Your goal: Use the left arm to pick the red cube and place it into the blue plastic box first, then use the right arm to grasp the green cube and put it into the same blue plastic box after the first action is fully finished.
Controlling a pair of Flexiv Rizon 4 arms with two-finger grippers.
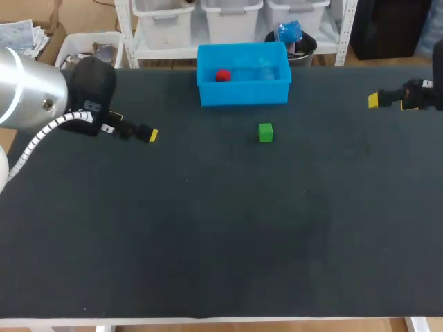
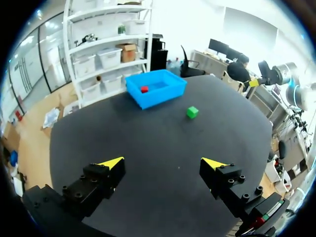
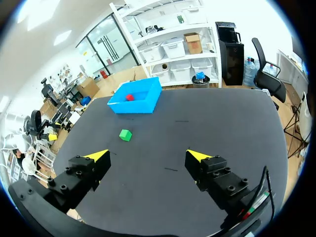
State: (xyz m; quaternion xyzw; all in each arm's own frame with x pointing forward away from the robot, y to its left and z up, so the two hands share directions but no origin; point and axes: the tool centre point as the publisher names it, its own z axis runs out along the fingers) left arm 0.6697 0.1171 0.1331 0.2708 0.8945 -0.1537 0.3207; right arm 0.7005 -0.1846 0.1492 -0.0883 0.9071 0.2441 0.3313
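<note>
**A:** How do the claws stand?

**B:** The left claw (image 2: pixel 165 165) is spread wide with nothing between its yellow tips. It hovers over the left side of the dark surface (image 1: pixel 208 228), well apart from every object. The right claw (image 3: pixel 148 158) is spread and empty too, out by the right edge.

**A:** Why so far out?

**B:** I judge the left arm's share done: the small red cube (image 1: pixel 222 75) lies inside the blue plastic box (image 1: pixel 242 95), toward its left end. Held aside, the left arm leaves the way open for the right.

**A:** And the other cube?

**B:** The small green cube (image 1: pixel 265 133) sits squarely on one face, just in front of the box. Nothing touches it, and it looks free to be grasped from above.
</note>
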